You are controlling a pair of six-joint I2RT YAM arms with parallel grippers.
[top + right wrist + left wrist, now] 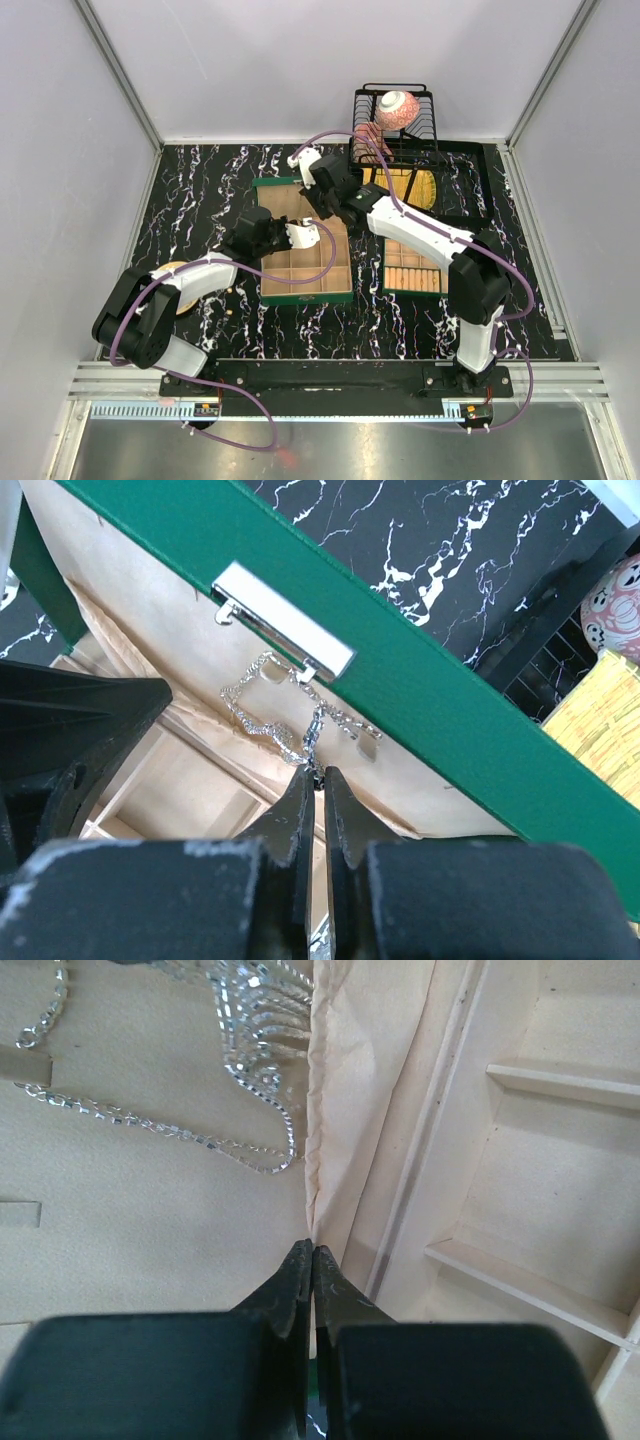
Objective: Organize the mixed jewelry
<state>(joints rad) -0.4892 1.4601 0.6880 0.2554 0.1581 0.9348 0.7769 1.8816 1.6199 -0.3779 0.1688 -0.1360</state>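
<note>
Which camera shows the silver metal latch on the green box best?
Right wrist: the rectangular silver metal latch is large and sharp on the green box edge. Left wrist shows only beige lining and thin silver chains; top view, too small to tell.

The chains (250,1030) run off the top edge of the left wrist view. In the right wrist view a chain (285,715) runs up to the closed tips of the right end effector (312,775) and is pinched between them. From above, the right arm (410,228) hides the far end of the box (305,297), and the jewelry is too small to see.
</note>
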